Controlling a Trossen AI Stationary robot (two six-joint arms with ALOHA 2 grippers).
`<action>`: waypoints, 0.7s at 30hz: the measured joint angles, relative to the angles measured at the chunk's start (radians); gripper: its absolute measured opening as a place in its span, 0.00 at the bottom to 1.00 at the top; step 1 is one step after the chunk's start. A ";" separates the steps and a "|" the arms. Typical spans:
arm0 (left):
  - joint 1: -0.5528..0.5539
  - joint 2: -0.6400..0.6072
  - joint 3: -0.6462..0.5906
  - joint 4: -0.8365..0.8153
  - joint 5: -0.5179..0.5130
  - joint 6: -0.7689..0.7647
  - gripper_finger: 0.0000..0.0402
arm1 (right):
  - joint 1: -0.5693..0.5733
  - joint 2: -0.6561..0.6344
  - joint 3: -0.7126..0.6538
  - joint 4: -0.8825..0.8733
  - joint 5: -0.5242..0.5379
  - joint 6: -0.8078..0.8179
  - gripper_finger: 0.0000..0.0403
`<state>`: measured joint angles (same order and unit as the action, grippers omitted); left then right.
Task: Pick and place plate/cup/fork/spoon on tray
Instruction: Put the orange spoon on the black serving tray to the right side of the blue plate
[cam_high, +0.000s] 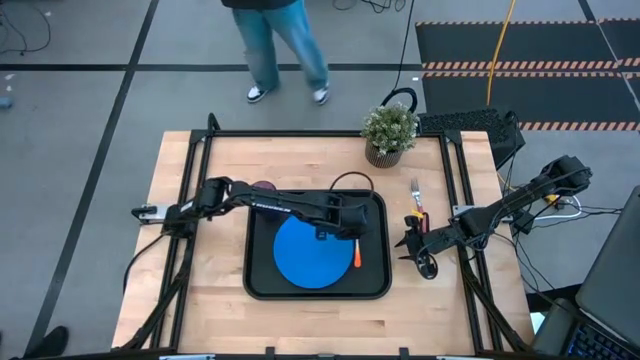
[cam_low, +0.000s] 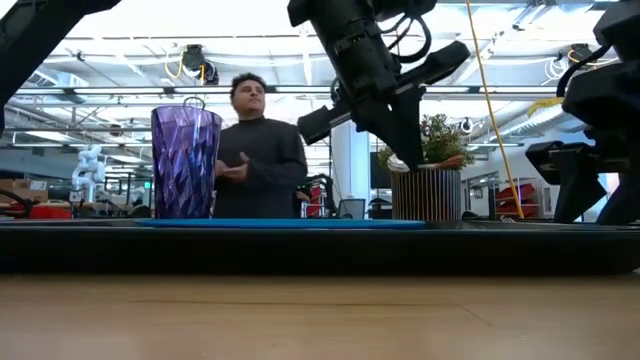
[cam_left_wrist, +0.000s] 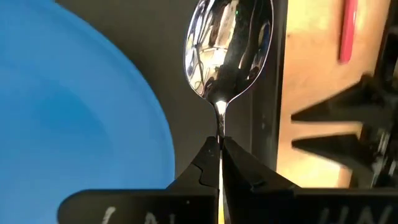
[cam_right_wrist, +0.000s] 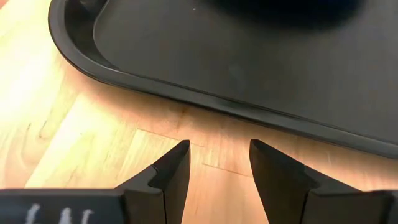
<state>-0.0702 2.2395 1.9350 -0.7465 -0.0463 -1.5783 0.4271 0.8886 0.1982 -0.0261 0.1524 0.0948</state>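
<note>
The black tray (cam_high: 262, 285) lies mid-table with the blue plate (cam_high: 305, 255) flat in it. My left gripper (cam_high: 350, 228) hangs over the tray's right part, shut on the orange-handled spoon (cam_high: 357, 255); its silver bowl (cam_left_wrist: 229, 46) shows in the left wrist view. The red-handled fork (cam_high: 416, 195) lies on the table right of the tray. The purple cup (cam_low: 185, 160) stands upright in the tray's far left corner, partly under my left arm (cam_high: 265, 187). My right gripper (cam_right_wrist: 219, 149) is open and empty over the table by the tray's right rim (cam_high: 408, 242). My left gripper pinches the spoon between its two fingers at the thin neck (cam_left_wrist: 219, 127) just behind the bowl. The bowl sticks out past the fingertips and the orange handle runs back between them. The fingers slant down from the table's left (cam_low: 400, 140). The spoon is clear of the tray.
A potted plant (cam_high: 390, 130) stands at the table's far edge, right of centre. A person (cam_low: 255, 150) stands beyond the far edge. Black frame rails (cam_high: 465, 200) run along the table's sides. Bare wood lies near the front edge (cam_high: 320, 325).
</note>
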 joint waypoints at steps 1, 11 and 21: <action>0.001 0.000 0.000 0.004 -0.007 -0.002 0.00 | 0.000 0.000 0.000 0.000 0.000 -0.005 0.39; -0.001 0.042 -0.001 0.088 -0.001 -0.024 0.00 | 0.000 0.000 0.000 -0.006 -0.001 -0.006 0.39; -0.006 0.080 0.000 0.144 0.047 -0.013 0.00 | 0.000 0.000 0.000 -0.024 -0.034 0.024 0.39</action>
<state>-0.0761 2.3192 1.9353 -0.6026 0.0009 -1.5913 0.4271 0.8883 0.1982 -0.0498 0.1186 0.1188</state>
